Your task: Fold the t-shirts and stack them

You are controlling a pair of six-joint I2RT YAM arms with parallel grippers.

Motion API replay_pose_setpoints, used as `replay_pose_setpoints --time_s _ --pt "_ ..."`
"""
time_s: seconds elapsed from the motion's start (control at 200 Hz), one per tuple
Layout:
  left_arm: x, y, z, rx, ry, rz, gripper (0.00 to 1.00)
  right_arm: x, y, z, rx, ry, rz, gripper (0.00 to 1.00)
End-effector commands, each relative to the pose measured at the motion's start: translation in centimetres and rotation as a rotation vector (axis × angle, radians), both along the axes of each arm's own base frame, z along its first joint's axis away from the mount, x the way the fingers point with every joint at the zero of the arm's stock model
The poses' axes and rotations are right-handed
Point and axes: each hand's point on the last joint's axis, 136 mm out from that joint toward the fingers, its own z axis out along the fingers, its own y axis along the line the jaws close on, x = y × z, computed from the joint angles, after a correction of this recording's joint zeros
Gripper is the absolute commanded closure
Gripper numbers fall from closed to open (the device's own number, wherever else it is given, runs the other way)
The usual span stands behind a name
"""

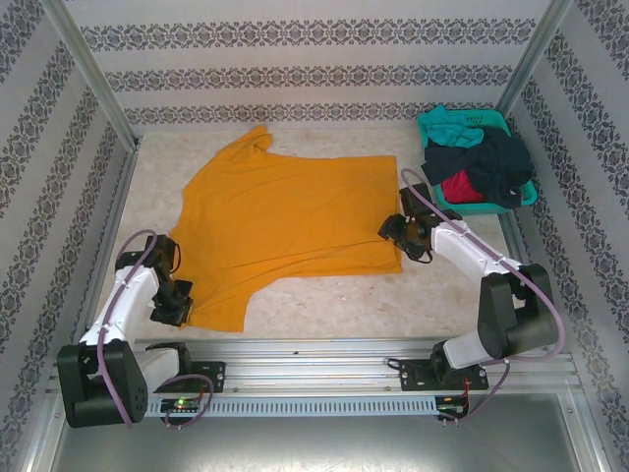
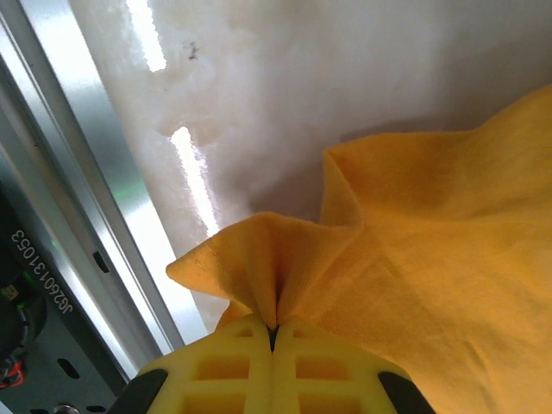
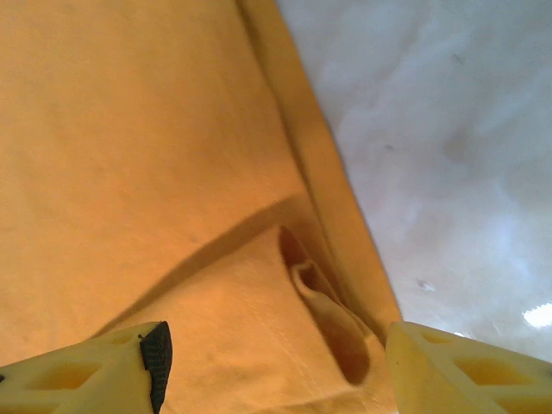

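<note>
An orange-yellow t-shirt (image 1: 285,221) lies spread flat on the pale table, one sleeve at the back left, another at the front left. My left gripper (image 1: 177,303) is shut on the front left sleeve corner; the cloth (image 2: 285,276) bunches up out of the closed yellow fingers (image 2: 233,362). My right gripper (image 1: 395,229) stands open over the shirt's right hem. A raised fold of the hem (image 3: 319,302) lies between its spread fingertips (image 3: 155,354). More t-shirts, teal (image 1: 454,128), dark navy (image 1: 496,162) and red (image 1: 460,187), are heaped at the back right.
The heaped shirts sit in a teal plastic basket (image 1: 526,194) at the table's back right corner. Patterned walls and metal posts close the sides. A metal rail (image 1: 324,349) runs along the near edge. Bare table (image 1: 334,300) shows in front of the shirt.
</note>
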Motion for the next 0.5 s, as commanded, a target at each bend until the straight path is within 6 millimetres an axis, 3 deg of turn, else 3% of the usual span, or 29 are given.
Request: replay_pose_setpoints --time_s 0.0,0.115,0.375,0.5 --pt "0.3 0.5 0.8 0.019 -0.002 0.018 1.00 -2.0 -2.0 -1.0 -0.056 0.099 -0.081 0.37" --pt "0.4 0.2 0.3 -0.001 -0.002 0.027 1.00 -1.6 -0.7 -1.4 -0.004 0.124 -0.045 0.41" --pt "1.3 0.5 0.6 0.012 -0.028 0.018 1.00 0.9 1.9 -1.7 0.065 0.159 0.028 0.39" --pt "1.6 0.5 0.6 0.010 -0.040 0.021 1.00 1.6 3.1 -2.6 0.092 0.206 0.064 0.50"
